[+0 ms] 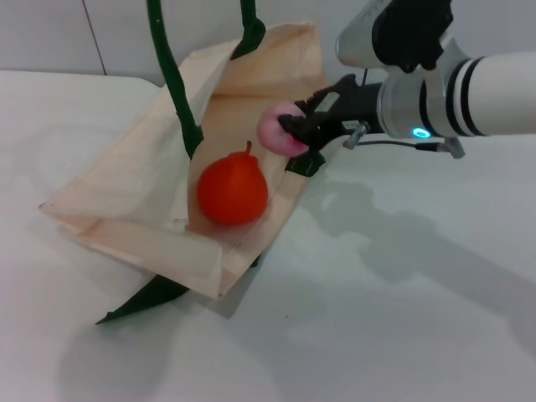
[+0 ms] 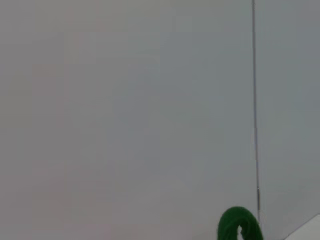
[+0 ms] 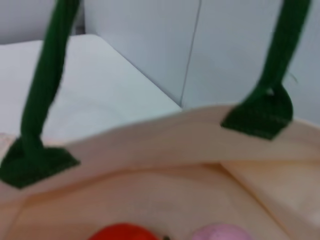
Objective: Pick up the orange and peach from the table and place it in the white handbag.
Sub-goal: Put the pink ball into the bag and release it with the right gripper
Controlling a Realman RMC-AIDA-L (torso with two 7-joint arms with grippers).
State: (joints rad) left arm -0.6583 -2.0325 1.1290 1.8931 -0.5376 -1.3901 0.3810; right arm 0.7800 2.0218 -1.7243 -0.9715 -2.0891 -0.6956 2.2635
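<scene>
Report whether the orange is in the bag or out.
In: the orange lies inside the white handbag's open mouth, fabric around it.

The right arm reaches in from three o'clock toward nine, its black right gripper (image 1: 293, 134) clamped on a small round load between its fingertips; the left arm is out of sight.
</scene>
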